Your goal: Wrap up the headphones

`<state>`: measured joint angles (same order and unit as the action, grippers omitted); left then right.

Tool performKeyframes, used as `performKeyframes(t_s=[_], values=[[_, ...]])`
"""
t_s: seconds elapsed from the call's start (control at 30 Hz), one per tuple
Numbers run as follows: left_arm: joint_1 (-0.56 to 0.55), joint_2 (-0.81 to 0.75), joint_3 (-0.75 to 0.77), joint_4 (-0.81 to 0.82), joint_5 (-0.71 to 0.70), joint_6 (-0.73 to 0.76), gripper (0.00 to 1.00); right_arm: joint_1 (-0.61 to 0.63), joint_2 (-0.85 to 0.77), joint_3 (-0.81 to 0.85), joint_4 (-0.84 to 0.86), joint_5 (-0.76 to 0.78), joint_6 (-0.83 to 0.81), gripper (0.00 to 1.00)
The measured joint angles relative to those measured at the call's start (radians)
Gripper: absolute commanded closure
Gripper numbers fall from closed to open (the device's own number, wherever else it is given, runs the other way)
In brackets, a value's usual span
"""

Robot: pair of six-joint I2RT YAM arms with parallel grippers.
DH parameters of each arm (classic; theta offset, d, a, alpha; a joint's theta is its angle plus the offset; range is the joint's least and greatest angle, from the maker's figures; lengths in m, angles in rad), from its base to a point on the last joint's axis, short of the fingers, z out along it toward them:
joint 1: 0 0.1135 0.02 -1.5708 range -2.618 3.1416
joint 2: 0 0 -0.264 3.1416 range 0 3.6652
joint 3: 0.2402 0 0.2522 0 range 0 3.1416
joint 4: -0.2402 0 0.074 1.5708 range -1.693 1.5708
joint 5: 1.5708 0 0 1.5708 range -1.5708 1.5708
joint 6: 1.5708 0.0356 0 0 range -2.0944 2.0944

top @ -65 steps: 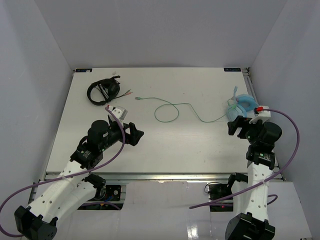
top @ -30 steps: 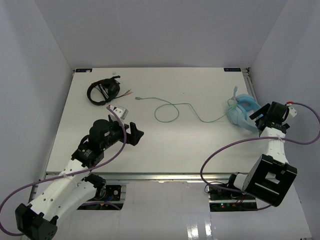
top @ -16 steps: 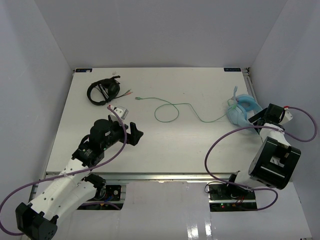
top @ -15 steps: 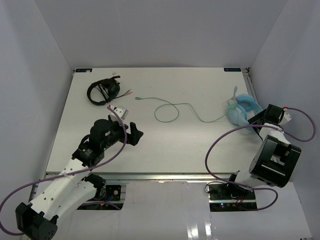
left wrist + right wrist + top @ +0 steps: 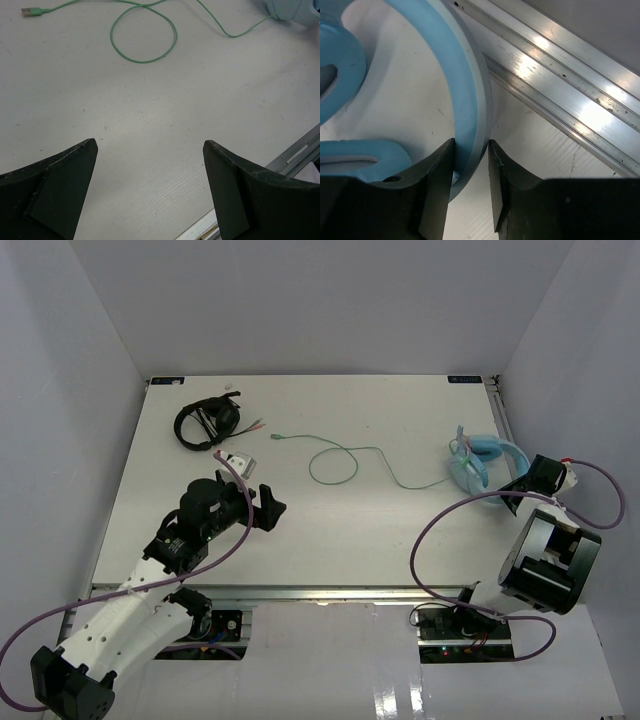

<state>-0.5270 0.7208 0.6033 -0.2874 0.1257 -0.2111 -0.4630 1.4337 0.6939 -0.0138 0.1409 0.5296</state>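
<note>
The light blue headphones (image 5: 478, 455) lie at the table's right edge, and their thin pale green cable (image 5: 345, 455) trails left in a loop toward the middle. My right gripper (image 5: 520, 486) is shut on the headband (image 5: 465, 75), with one finger on each side of it (image 5: 471, 145). The blue ear cups (image 5: 335, 75) sit to the left in the right wrist view. My left gripper (image 5: 272, 505) hovers open over bare table (image 5: 150, 145). The cable loop (image 5: 142, 62) and its plug (image 5: 29, 10) lie ahead of it.
Black headphones (image 5: 205, 423) lie at the back left. An aluminium rail (image 5: 560, 100) runs along the table's right edge, just beside the headband. White walls enclose the table on three sides.
My right gripper has closed onto the headband. The headphones have shifted slightly left and turned. The left arm has barely moved.
</note>
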Motion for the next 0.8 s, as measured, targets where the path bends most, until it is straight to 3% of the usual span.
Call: performKeyframes(t_s=[0.3,0.53,0.8], values=[[0.0,-0.02,0.0,0.0,-0.003,0.0,0.02,0.025,-0.097,-0.054,0.006,-0.077,-0.045,0.68],[0.0,-0.027,0.0,-0.001,-0.003,0.0,0.02,0.205,-0.148,-0.055,0.005,-0.099,-0.125,0.66],[0.0,-0.039,0.001,-0.001,-0.003,-0.004,0.02,0.311,-0.058,-0.054,0.009,-0.268,-0.213,0.65]])
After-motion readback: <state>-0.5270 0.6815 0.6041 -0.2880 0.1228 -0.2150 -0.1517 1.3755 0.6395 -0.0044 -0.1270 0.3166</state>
